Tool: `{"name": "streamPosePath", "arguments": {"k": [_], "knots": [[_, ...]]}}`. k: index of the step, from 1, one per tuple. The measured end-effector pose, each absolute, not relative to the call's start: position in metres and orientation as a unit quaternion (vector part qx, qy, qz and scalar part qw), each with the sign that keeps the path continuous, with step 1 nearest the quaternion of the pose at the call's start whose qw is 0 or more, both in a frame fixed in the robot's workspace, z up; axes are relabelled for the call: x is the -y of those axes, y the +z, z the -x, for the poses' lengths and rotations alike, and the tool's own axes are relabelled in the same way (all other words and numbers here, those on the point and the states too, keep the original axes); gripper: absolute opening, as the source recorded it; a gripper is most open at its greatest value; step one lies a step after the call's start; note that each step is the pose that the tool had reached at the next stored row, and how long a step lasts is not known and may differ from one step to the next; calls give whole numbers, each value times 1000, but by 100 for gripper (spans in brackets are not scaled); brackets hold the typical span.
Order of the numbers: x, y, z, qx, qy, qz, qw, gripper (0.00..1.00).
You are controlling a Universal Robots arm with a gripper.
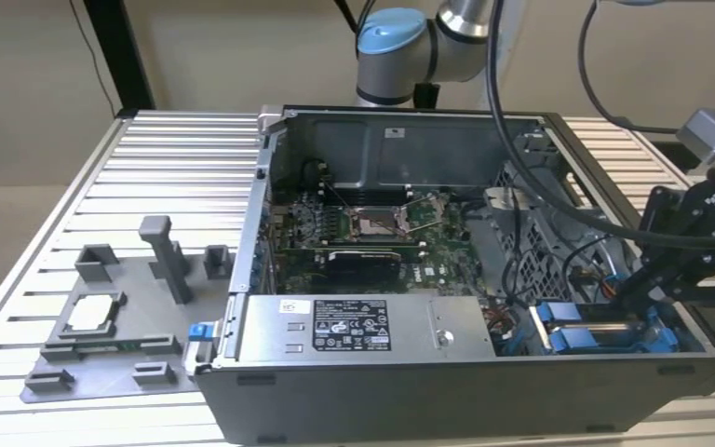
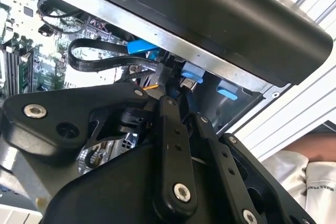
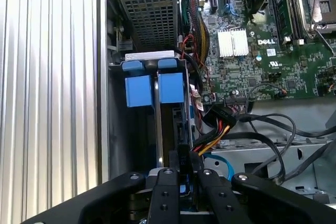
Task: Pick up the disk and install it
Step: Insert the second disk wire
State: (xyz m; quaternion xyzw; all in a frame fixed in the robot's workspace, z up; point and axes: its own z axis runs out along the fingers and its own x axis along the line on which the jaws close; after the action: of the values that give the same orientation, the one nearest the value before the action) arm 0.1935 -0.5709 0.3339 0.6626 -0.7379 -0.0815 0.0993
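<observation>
A: Where's the disk now?

B: Already inside the computer case [image 1: 457, 391]. In the exterior view the disk [image 1: 606, 335] sits on edge in the drive bay at the front corner of the case, toward the exterior view's right, its blue rails showing just beside a second pair of blue tabs. In the first wrist view the disk [image 3: 170, 90] stands upright in the bay, next to another blue-tabbed carrier [image 3: 138, 90].

A: And the gripper?

B: The gripper [image 1: 637, 289] hangs right over that bay. In the first wrist view the gripper [image 3: 184, 179] has its two black fingers drawn close together around the disk's near edge, so I'd judge it is closed on the disk, though the actual contact is hidden behind the linkage.

A: So how far along?

B: The pick-up looks done, and the printed grey fixture [image 1: 109, 326] on the slatted surface [image 1: 159, 168] carries no disk, only a small silver chip [image 1: 94, 313] and a thin green memory stick. Insertion appears well advanced. Whether the disk is fully seated I can't tell, and the bundle of cables [image 3: 220, 124] lies just beside it, not visibly plugged in
</observation>
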Motion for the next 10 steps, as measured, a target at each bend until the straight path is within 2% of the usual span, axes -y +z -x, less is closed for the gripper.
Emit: {"name": "streamPosePath", "arguments": {"k": [10], "knots": [[571, 334, -193, 714, -78, -688, 102, 0]]}}
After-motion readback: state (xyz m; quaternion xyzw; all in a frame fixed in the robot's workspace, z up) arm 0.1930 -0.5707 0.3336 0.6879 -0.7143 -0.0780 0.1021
